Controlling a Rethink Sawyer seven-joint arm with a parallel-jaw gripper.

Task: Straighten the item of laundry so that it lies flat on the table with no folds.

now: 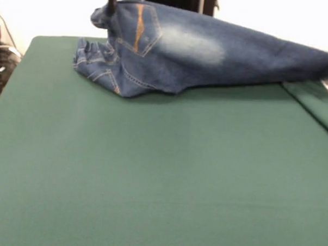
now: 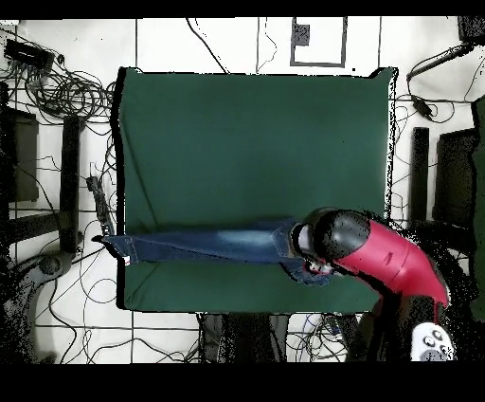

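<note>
One table (image 1: pixel 150 182): dark green cloth cover, spreading well below and away from the gripper's tip.
Jeans (image 1: pixel 210 54): blue denim with a faded whitish patch, folded double along the table's robot-side edge; the waist end is lifted and bunched at the gripper, the legs trail off past the table's side edge, cuffs cut off from the front.
Arm (image 2: pixel 379 251): red and black, hiding the waistband from overhead.
Gripper (image 1: pixel 110 2): only a red-topped dark tip shows, touching the raised waist; closed and holding the jeans by the waist.
Writing: none readable.
</note>
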